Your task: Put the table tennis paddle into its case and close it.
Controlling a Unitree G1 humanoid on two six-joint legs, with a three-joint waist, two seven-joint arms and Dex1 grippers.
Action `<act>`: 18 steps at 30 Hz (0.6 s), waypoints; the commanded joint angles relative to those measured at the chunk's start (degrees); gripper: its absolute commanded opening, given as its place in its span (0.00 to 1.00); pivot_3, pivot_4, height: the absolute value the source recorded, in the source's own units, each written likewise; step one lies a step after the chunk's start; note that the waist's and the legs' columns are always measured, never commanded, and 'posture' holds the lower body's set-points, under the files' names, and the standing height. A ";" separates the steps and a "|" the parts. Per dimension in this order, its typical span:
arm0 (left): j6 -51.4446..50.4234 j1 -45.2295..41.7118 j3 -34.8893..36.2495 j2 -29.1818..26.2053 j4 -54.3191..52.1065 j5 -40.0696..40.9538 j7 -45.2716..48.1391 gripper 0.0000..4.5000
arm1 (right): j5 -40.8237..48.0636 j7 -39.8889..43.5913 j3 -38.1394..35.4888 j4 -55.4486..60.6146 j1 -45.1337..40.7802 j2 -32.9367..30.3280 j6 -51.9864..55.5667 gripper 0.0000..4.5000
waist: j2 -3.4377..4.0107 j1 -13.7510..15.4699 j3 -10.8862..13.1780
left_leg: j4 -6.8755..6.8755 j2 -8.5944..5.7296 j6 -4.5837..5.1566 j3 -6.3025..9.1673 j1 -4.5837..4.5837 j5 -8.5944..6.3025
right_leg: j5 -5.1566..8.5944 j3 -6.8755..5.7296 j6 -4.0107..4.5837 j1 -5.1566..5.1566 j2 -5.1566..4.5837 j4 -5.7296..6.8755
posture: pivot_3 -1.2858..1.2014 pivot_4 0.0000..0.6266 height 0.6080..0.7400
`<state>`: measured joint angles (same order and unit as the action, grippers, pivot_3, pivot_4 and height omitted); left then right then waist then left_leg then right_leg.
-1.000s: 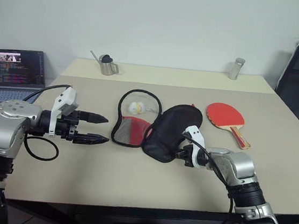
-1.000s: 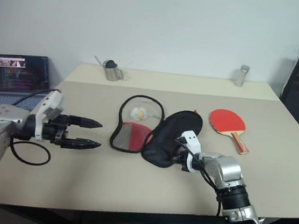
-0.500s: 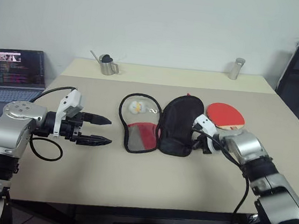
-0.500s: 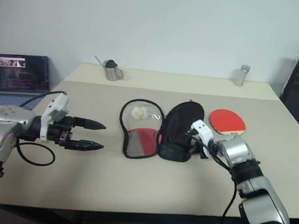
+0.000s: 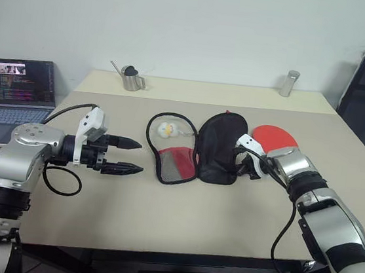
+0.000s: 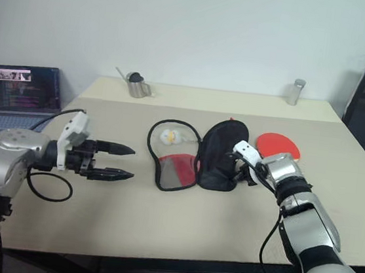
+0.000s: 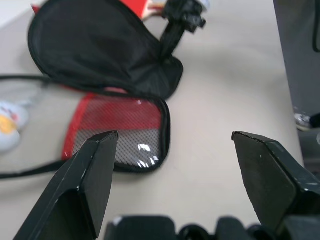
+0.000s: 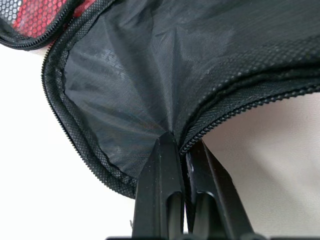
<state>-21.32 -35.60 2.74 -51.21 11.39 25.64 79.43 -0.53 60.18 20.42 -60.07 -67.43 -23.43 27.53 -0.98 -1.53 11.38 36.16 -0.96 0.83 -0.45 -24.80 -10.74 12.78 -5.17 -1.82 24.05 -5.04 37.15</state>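
The case (image 5: 197,148) lies unzipped and spread at the tabletop (image 5: 160,219) centre: black half at 3 o'clock, red-mesh half at 9 o'clock, with a pale ball-like item (image 5: 165,130) on the clear panel at its far end. The fabric is judged soft, light and floppy; it will fold and drag when pulled, so the zipper edge is the sensible hold. The right claw (image 8: 181,150) is pressed together, pinching the black half's zippered rim. The table tennis paddle (image 5: 276,135) lies flat at 3 o'clock of the case, just beside it and partly hidden by the right arm; judged rigid and light, best taken by the handle. The left claw (image 5: 127,156) hovers spread and empty at 9 o'clock of the case, apart from it. A laptop (image 5: 18,88) sits beyond the tabletop's left edge
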 commanded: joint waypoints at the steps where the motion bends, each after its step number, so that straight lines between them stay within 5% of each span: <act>1: 1.93 -3.19 2.15 0.98 0.14 0.03 -2.00 0.88 | -1.32 -0.74 -2.00 -0.98 -1.64 0.15 -2.02 0.01 | 0.00 -0.01 0.00 | 0.00 0.00 0.00 0.00 0.00 0.00 | -0.02 0.00 0.02 0.00 0.00 0.00 | 0.52 0.24 1.00; 15: 7.95 -9.85 1.50 7.18 5.52 -1.93 -6.50 0.88 | -4.29 -0.48 -3.40 -4.65 -3.56 0.49 -3.96 0.01 | 0.00 -0.03 0.00 | 0.13 0.00 0.00 -0.05 0.01 0.01 | -0.17 0.04 0.19 -0.01 0.00 0.07 | 0.52 0.24 1.00; 18: 8.63 -10.24 1.28 7.65 6.15 -2.29 -6.68 0.88 | -4.32 -1.80 -4.55 -5.14 -4.04 0.50 -4.22 0.14 | 0.00 -0.03 0.00 | 0.13 -0.01 0.00 -0.06 0.01 0.01 | -0.21 0.05 0.24 -0.01 0.00 0.07 | 0.52 0.24 1.00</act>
<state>-14.08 -44.04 2.76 -43.44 17.89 23.52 73.11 -4.63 59.34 17.30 -65.20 -69.29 -22.39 24.20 -0.98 -1.56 11.38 36.30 -0.97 0.83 -0.51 -24.79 -10.73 12.57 -5.13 -1.59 24.04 -5.04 37.22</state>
